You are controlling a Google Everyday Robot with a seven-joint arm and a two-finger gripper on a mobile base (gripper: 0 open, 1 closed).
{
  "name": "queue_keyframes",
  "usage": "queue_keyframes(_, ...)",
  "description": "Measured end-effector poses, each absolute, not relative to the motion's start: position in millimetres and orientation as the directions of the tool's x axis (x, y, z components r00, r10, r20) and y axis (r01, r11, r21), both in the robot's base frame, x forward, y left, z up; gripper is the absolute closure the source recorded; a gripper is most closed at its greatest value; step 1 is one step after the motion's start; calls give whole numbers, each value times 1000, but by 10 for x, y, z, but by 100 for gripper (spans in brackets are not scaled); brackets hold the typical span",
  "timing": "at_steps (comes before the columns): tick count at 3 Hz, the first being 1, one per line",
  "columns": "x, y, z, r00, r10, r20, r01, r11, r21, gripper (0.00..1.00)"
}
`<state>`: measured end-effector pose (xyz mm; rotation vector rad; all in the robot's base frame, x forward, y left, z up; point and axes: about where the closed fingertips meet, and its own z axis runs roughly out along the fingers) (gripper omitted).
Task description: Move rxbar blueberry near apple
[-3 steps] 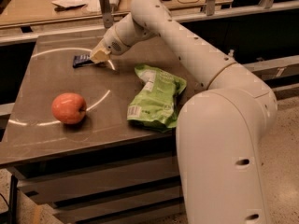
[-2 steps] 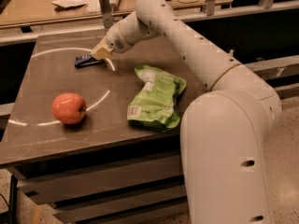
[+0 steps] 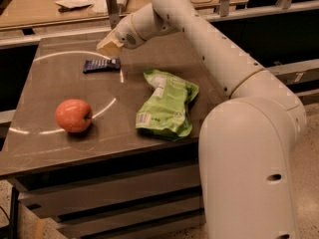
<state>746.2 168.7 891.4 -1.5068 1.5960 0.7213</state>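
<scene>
Moved since earlier frame: gripper (image 3: 110, 46) has risen off the rxbar (image 3: 101, 64), which now lies uncovered and flat.

Camera view (sole view).
- Gripper: hovering just above one end of the rxbar, well behind the apple (image 3: 74, 115). Whether apart or together cannot be told.
- Rxbar: on the table (image 3: 45, 153), behind the apple and apart from it.
- Handling, judged: light, thin, slightly pliant, with a slick wrapper. The low profile favours a pinch across the short width at mid-length.
- Bag (image 3: 167, 103): beside the apple, off the direct path.
- Room: bare tabletop between rxbar and apple. The apple may roll if bumped. The table's near edge lies in front of the apple.
</scene>
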Motion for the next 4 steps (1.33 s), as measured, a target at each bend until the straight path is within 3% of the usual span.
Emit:
queue_keyframes(1, 7378, 1678, 8985, 55, -516, -855, -988, 98, -122, 100)
queue_keyframes(2, 7312, 1685, 8977, 67, -533, -844, -990, 72, -125, 84)
queue_keyframes(4, 7455, 1567, 8810, 16, -540, -841, -991, 105, -86, 38)
